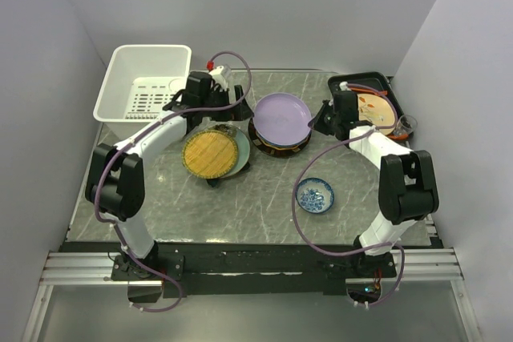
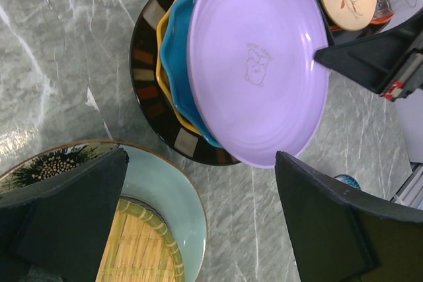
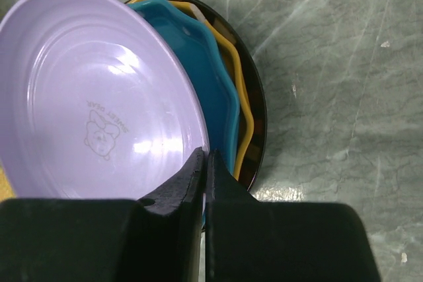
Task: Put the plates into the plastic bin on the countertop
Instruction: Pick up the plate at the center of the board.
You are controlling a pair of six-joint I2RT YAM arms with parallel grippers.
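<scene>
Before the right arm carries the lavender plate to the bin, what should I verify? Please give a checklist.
1. Right gripper shut on lavender plate rim: ok.
2. Left gripper open, holding nothing: ok.
3. Plastic bin has room: ok.
4. Lavender plate separated from teal plate below: cannot tell.
5. Left arm off the way to the bin: not ok, it lies between.

The lavender plate (image 2: pixel 258 64) blankets the stack: teal plate (image 2: pixel 175 51) and yellow plate (image 2: pixel 160 31) peek out as slivers, dark brown plate (image 2: pixel 144 77) just a rim. Lavender's near edge vanishes between the right gripper (image 3: pixel 205 156) fingers. The woven plate (image 2: pixel 142 249) runs off the bottom edge.
</scene>
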